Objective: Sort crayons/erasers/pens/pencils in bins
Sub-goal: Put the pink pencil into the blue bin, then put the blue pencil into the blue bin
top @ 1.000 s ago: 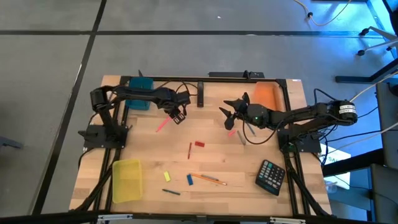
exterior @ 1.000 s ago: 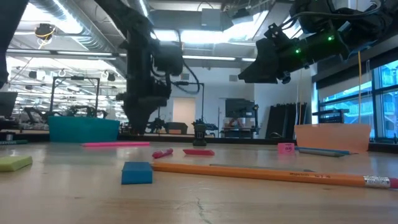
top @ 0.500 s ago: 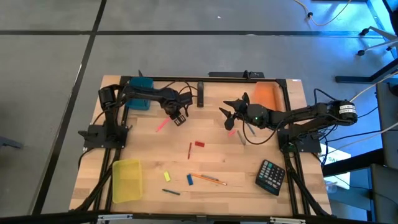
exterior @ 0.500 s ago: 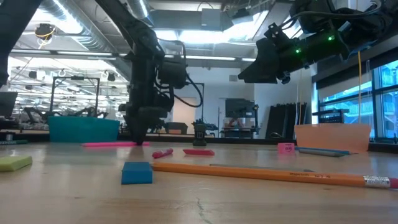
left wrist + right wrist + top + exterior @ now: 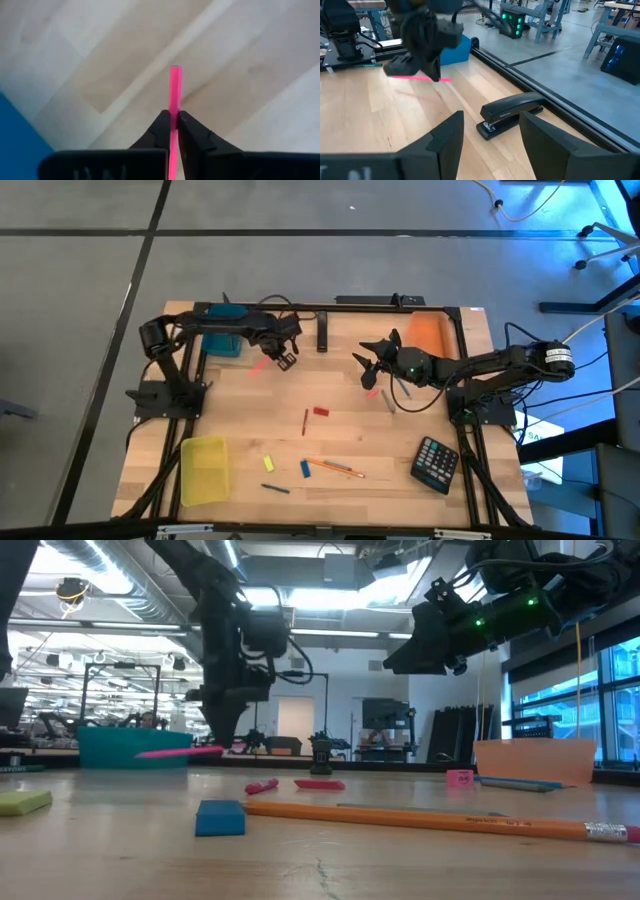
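Handling judgement for the pink stick [image 5: 174, 95]: it appears light, thin, rigid and smooth, probably a pen or pencil, so a narrow pinch can let it swivel or slip; a hold near its middle would balance it best. The left gripper [image 5: 284, 358] has its two fingers closed tight on this stick, which is clear of the bench surface. In the left wrist view the stick runs straight out between the fingertips, with a good length projecting past them and more passing back between the fingers. In the low view the left gripper [image 5: 222, 725] carries the stick roughly level, its free end pointing toward the teal bin [image 5: 133, 748]. From above, the stick [image 5: 258, 365] hangs over the bench near its far left corner, just beside the teal bin [image 5: 222, 343], which looks like the likely drop point. The right gripper [image 5: 372, 360] waits above the far right part of the bench, near the orange bin [image 5: 431, 332], its fingers partly open and empty. The yellow bin [image 5: 203, 468] sits at the near left corner. A red eraser [image 5: 321, 411] lies near the bench middle and a yellow eraser [image 5: 268, 463] nearer the near edge, both well apart from either gripper.
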`<action>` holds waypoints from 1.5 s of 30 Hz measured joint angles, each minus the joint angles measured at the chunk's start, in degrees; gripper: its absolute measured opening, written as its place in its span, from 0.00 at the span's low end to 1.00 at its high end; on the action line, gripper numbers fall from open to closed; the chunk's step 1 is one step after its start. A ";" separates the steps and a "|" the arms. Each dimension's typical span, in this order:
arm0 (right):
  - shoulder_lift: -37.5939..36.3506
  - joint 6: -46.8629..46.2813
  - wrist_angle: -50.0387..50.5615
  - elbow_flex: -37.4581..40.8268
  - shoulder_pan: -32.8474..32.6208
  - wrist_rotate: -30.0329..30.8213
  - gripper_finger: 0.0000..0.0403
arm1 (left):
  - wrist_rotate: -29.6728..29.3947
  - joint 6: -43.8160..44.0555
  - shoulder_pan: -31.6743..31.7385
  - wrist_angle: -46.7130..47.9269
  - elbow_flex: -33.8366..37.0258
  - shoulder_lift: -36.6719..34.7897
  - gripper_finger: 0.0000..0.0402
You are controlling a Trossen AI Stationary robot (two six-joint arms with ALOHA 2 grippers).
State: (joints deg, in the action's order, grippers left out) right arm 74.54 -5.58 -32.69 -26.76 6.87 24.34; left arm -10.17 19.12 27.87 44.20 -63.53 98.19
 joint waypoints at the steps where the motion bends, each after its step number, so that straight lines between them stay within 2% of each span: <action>1: 0.00 0.00 -0.02 0.00 0.00 0.00 0.49 | -0.09 0.07 0.78 0.17 0.04 -1.28 0.02; 7: 0.00 -0.06 0.00 0.00 0.00 0.00 0.49 | -3.08 0.23 5.32 0.01 -0.09 -9.73 0.02; 14: 0.00 0.05 0.00 0.00 0.00 0.02 0.49 | -19.11 -0.21 11.79 1.94 -0.17 -17.89 0.02; 18: 0.00 0.22 -0.02 0.00 0.02 0.02 0.49 | -21.75 -1.10 15.92 4.61 0.34 -18.30 0.01; 23: 0.00 0.86 -0.01 0.00 0.02 0.02 0.49 | -20.49 -0.92 19.37 3.33 5.90 -18.05 0.01; 30: 0.00 1.15 -0.05 0.00 0.02 0.04 0.49 | -9.59 4.31 23.98 3.31 11.67 -18.11 0.08; 33: 0.00 1.31 -0.22 0.00 0.02 0.04 0.49 | -9.39 4.46 24.91 3.39 12.39 -18.11 0.14; 38: 0.00 1.46 -0.20 0.00 0.02 0.04 0.49 | -13.00 4.29 24.65 0.60 12.39 -18.11 0.22; 45: 0.00 4.41 0.96 0.00 0.07 5.30 0.49 | -13.11 3.38 23.13 -8.05 12.38 -18.14 0.25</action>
State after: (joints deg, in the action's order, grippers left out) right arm 74.54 -1.17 -31.73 -26.76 6.94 29.64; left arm -23.29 22.50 51.01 36.15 -51.15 80.05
